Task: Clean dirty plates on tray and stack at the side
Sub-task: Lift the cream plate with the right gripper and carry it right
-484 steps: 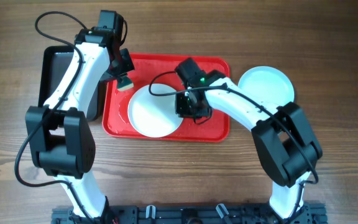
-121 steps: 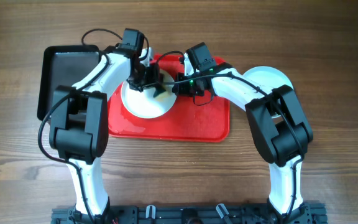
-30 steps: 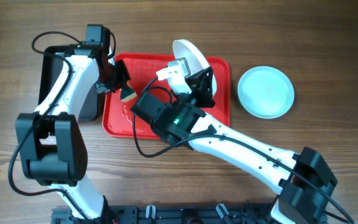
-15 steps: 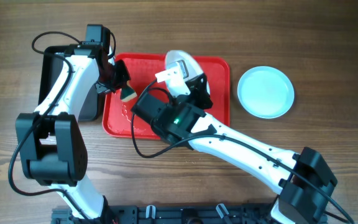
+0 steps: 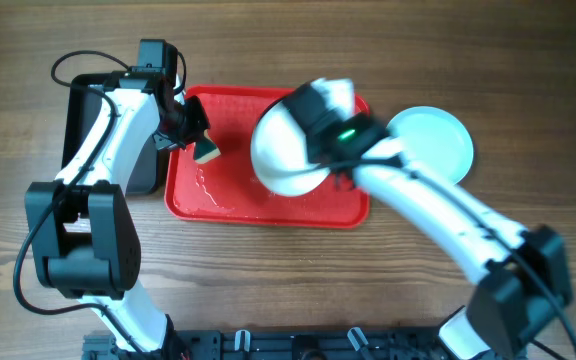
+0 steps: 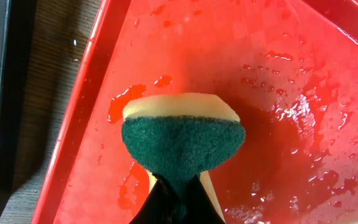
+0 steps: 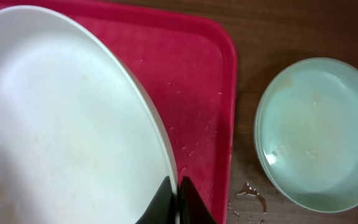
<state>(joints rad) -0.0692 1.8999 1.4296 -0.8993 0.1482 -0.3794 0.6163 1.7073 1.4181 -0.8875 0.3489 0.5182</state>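
There are two trays on the surface [image 5: 268, 290]: one red tray [image 5: 228, 200] and one black tray [image 5: 80, 110] just off its left edge. Two plates show, one white plate [image 5: 280, 150] and one pale aqua plate [image 5: 438, 150] off the red tray's right edge; whether another lies under the aqua one cannot be told. There is one green-and-yellow sponge [image 6: 182, 140], and two robot arms, a left arm [image 5: 118, 120] and a right arm [image 5: 438, 205].

Left arm: your left arm [image 5: 118, 130] reaches far forward from its base, and the wrist folds back and to the right.
Left gripper: your left gripper [image 6: 179, 198] points down, jaws pinched tight on the sponge [image 6: 182, 140].
Right arm: your right arm [image 5: 438, 200] stretches diagonally forward and to the left, blurred in the overhead view.
Right gripper: your right gripper [image 7: 178, 198] has its jaws closed on the rim of the white plate [image 7: 61, 124].
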